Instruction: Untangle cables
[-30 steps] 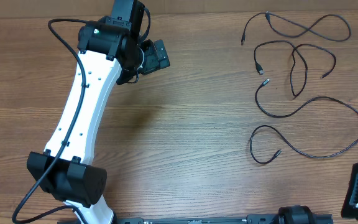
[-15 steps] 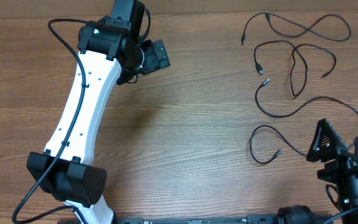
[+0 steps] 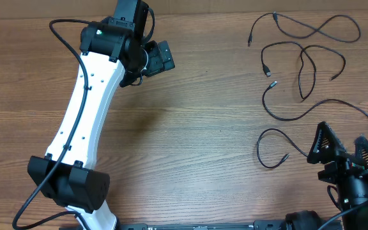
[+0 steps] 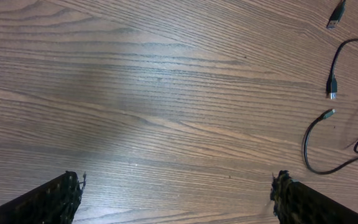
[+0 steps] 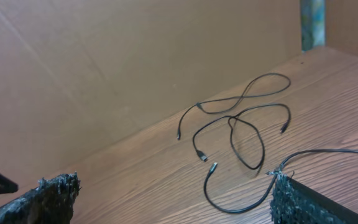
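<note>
Gaping, right fingers (image 3: 322,145) overhang cables (image 3: 258,148) by table (image 3: 203,128) edge (left fingers (image 4: 55,199) gape too).

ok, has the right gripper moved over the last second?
Yes. The right gripper came in from the bottom-right corner of the table, up and leftward, toward the long cable.

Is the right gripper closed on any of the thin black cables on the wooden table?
No: the right gripper hangs wide open over the lowest thin black cable, nothing clamped between its fingers.
</note>
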Tool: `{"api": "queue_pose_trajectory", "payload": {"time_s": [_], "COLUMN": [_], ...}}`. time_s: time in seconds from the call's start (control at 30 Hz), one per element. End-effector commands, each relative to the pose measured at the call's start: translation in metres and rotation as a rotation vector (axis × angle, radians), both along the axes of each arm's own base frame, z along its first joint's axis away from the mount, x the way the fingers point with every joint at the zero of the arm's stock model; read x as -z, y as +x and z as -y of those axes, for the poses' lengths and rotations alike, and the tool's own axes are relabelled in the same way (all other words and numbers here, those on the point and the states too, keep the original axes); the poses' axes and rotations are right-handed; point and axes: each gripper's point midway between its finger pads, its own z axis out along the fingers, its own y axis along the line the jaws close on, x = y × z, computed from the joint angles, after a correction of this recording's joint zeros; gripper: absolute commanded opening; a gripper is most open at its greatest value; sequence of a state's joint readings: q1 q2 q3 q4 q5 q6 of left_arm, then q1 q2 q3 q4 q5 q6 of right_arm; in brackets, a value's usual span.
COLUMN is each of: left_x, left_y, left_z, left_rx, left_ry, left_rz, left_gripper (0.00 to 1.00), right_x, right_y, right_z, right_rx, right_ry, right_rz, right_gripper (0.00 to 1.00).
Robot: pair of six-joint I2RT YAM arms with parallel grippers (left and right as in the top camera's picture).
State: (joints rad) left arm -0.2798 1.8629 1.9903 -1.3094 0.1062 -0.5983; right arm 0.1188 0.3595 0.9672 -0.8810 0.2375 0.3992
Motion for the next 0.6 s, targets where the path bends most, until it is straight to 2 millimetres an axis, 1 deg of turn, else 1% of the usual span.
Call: {"api": "queue_pose_trajectory", "payload": {"time_s": [0.0,0.33,0.57], "left_x": [-0.006,-0.006,-0.006], "left_y": [0.005,0.005,0.005], "left_z": [-0.003,-0.003,-0.003], "left_rx": [0.004,0.004,0.004], "left_ry": [0.011,0.011,0.011], "left_rz": [0.026,0.026,0.026], "left_gripper": [1.0,1.0,1.0], "right_x": [-0.002,-0.002,-0.004], "right_y": [-0.004,-0.007,-0.018], "right_z": [0.006,0.009,0.017], "right_rx": [0.028,0.02,0.057], "right_ry": [-0.021,-0.132,-0.152], "right_rz": [0.018,0.013,0.031], "right_gripper": [1.0,1.0,1.0]}}
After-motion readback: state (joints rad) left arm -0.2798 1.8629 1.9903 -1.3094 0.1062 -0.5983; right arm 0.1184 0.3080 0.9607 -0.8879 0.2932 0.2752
